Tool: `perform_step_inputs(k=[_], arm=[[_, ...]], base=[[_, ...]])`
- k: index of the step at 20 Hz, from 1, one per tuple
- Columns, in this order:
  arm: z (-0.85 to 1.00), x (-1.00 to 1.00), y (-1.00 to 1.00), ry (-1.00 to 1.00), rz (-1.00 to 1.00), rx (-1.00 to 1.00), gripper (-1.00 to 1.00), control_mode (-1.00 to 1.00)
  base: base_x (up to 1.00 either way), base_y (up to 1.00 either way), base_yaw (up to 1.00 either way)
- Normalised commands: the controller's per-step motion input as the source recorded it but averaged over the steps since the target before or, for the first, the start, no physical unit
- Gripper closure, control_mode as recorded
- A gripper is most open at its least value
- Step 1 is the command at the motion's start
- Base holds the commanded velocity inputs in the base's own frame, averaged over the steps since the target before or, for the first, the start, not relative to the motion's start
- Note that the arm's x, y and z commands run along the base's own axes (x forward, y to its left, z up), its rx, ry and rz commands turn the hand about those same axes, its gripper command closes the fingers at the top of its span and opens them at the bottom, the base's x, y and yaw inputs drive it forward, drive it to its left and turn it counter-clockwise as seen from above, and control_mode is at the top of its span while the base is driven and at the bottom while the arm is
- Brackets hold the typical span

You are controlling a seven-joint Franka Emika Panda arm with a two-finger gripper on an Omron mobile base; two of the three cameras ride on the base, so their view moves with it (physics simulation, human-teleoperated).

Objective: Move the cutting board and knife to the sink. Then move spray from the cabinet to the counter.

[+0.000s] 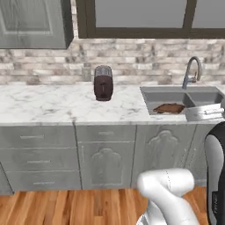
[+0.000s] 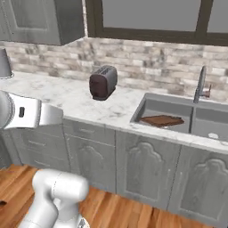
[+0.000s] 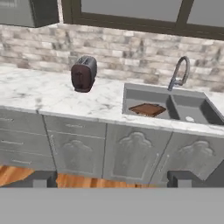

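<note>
Reddish-brown cutting board point(image 3: 148, 109) lies flat in the sink point(image 3: 131, 95).

Even, diffuse rendered lighting, bright on the counter point(image 1: 48, 103); no glare. A soft shadow lies beneath the toaster point(image 1: 103, 82), and the sink point(image 1: 176, 97) basin to its right is darker. All views are coarse and slightly soft, without edge distortion.

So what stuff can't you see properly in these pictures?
- Knife: cannot be made out; the sink front wall hides part of the basin around the cutting board.
- Cabinet: door shut and cut off by the top edge, so the inside is hidden.
- Grey object: cut off by the left edge in the right base view.
</note>
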Motion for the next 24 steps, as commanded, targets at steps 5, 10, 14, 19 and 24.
perform_step_inputs(k=[5,10,14,19,24], arm=[[0.0,0.0,0.0,0.0,0.0,0.0,-1.0,1.0],[0.0,0.0,0.0,0.0,0.0,0.0,-1.0,1.0],[0.0,0.0,0.0,0.0,0.0,0.0,-1.0,1.0],[0.0,0.0,0.0,0.0,0.0,0.0,-1.0,1.0],[0.0,0.0,0.0,0.0,0.0,0.0,-1.0,1.0]], base=[[0.0,0.02,1.0],[0.0,0.02,1.0],[-0.03,0.11,0.94],[0.09,-0.14,0.76],[0.62,-0.69,0.34]])
